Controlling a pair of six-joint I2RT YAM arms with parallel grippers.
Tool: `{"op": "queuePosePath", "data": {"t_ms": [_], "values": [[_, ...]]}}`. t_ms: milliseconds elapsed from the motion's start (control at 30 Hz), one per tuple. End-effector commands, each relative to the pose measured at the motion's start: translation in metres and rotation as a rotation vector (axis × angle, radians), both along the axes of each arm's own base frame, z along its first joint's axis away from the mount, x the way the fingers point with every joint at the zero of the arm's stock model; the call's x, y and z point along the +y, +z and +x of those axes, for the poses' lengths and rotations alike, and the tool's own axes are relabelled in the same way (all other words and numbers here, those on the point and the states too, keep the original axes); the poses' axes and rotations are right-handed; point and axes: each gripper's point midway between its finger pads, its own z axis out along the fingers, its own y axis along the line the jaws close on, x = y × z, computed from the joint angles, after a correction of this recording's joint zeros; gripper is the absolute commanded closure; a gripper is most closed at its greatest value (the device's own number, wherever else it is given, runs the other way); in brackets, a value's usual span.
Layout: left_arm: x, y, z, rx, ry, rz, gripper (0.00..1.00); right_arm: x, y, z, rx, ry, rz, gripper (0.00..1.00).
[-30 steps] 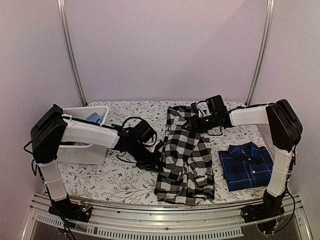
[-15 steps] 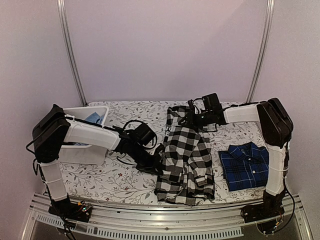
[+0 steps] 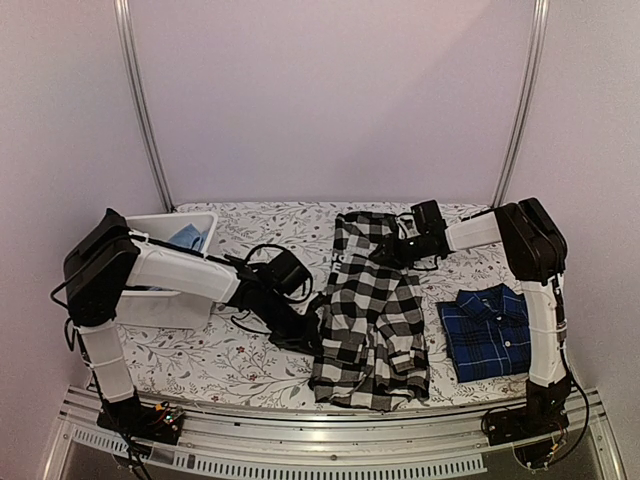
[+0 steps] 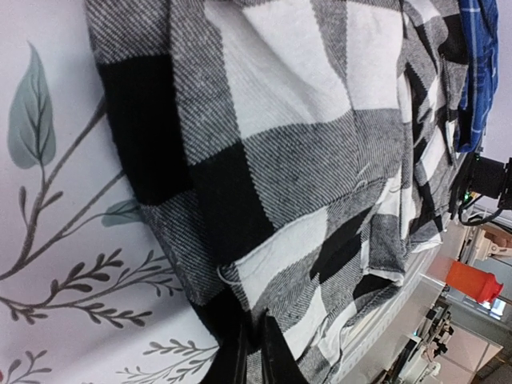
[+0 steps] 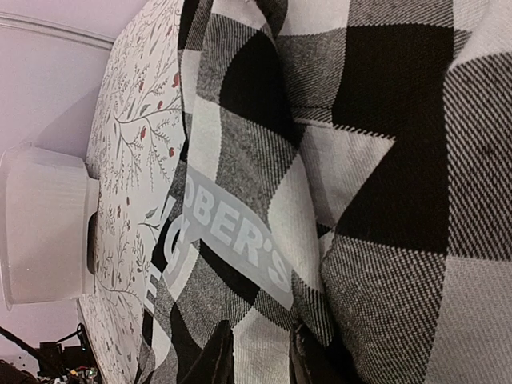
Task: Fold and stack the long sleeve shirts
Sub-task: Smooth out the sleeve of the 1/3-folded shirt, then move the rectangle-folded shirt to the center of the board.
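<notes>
Risk here: the buffalo check shirt [image 3: 370, 310] lies rumpled mid-surface [image 3: 230, 350], so a lift on one layer would bunch it, not fold it; left end effector [image 4: 252, 356] is nearly pressed together, pinching its left hem; right end effector [image 5: 260, 352] stands parted astride a fold by the collar; navy plaid shirt [image 3: 490, 335] sits folded at the right

The table [image 3: 250, 360], covered in a white floral-print cloth, carried three things. A black-and-white check shirt [image 3: 375, 310] lay rumpled across its middle, a folded navy plaid shirt [image 3: 492, 330] just beside it on the right, and a white bin [image 3: 170, 308] at the far left.
</notes>
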Motion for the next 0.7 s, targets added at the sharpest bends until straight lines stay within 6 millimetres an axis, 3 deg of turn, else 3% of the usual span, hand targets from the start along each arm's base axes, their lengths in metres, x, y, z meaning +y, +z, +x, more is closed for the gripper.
{"op": "queuePosePath", "data": {"t_ms": [0,100,267,400,533,667], "values": [[0.005,0.009,-0.014,-0.004,-0.035,0.011,0.90,-0.001,-0.009,0.006,0.001,-0.004,-0.025,0.77],[0.007,0.020,-0.009,-0.037,-0.032,0.026,0.86,-0.002,0.001,0.006,-0.008,0.003,-0.035,0.76],[0.003,0.056,0.010,-0.134,-0.031,0.037,0.80,-0.003,0.042,0.008,-0.084,0.011,-0.039,0.74],[-0.012,0.078,0.028,-0.199,-0.026,0.005,0.80,-0.005,0.072,0.004,-0.133,0.017,-0.036,0.73],[-0.032,0.083,0.057,-0.255,-0.008,-0.013,0.80,-0.008,0.094,-0.007,-0.165,0.016,-0.022,0.73],[-0.055,0.084,0.097,-0.304,0.030,-0.052,0.80,-0.004,0.096,-0.026,-0.153,0.033,0.003,0.73]]}}
